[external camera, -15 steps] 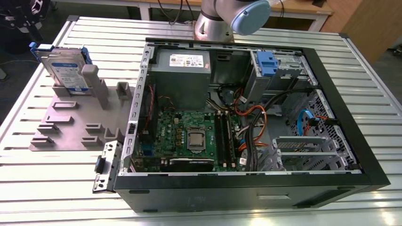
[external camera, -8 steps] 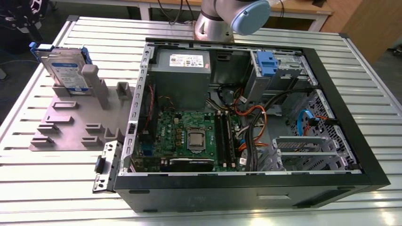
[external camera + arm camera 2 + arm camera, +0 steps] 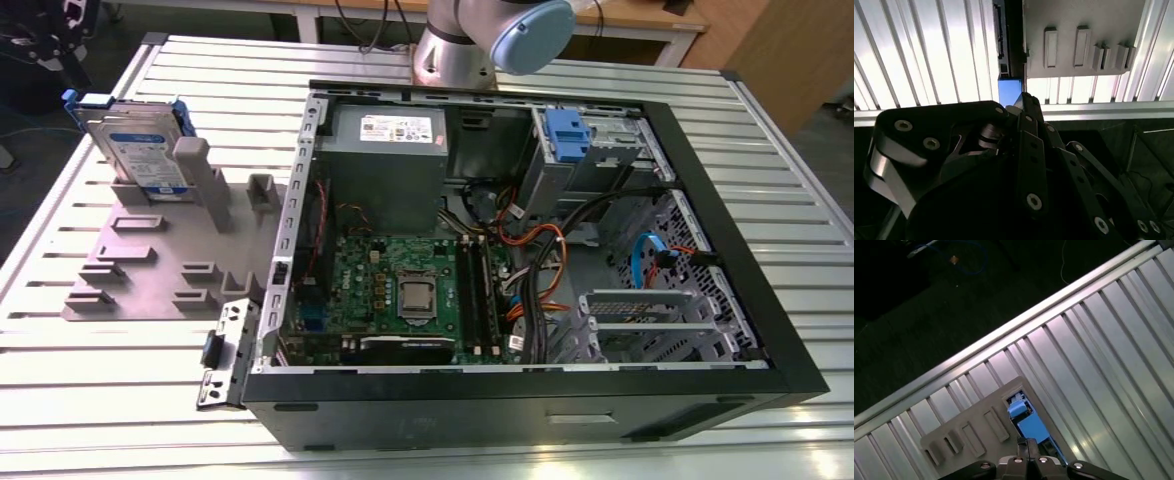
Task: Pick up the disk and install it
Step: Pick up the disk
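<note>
In the first wrist view the gripper (image 3: 1026,442) has its fingertips drawn together into one narrow point, with nothing between them. The second wrist view (image 3: 1023,99) shows the same: it looks closed and empty.

Just beyond the tips is the disk (image 3: 1029,427), seen edge-on as a thin strip with a blue carrier end. It stands on edge in the grey slotted fixture (image 3: 147,270), at the exterior view's left (image 3: 134,150), outside the open computer case (image 3: 534,250).

I judge the disk to be below the gripper, its thin edge in line with the fingertips.
</note>
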Robot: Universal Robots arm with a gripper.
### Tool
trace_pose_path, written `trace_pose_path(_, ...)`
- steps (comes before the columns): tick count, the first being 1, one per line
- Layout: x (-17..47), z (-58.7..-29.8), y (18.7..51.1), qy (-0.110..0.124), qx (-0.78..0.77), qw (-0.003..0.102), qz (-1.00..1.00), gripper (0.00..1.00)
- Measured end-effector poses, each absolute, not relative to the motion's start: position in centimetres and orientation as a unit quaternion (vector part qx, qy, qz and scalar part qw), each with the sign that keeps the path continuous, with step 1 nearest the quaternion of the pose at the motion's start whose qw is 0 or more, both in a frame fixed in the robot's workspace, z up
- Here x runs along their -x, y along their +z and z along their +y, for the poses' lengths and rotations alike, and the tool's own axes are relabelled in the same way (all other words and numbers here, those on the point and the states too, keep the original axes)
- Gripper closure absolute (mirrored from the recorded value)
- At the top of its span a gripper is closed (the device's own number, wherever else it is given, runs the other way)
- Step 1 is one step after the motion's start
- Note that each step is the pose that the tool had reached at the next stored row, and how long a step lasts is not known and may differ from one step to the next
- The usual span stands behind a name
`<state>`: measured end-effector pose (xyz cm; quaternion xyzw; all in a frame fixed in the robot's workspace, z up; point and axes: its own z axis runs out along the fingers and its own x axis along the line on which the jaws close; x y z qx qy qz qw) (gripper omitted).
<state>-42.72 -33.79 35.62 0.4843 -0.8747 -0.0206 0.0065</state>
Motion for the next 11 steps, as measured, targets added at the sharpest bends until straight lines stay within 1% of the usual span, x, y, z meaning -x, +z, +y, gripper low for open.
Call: trace_pose_path(11,42.72,-33.79,35.62,-0.02,-0.547,0.008,-0.837,0.89)
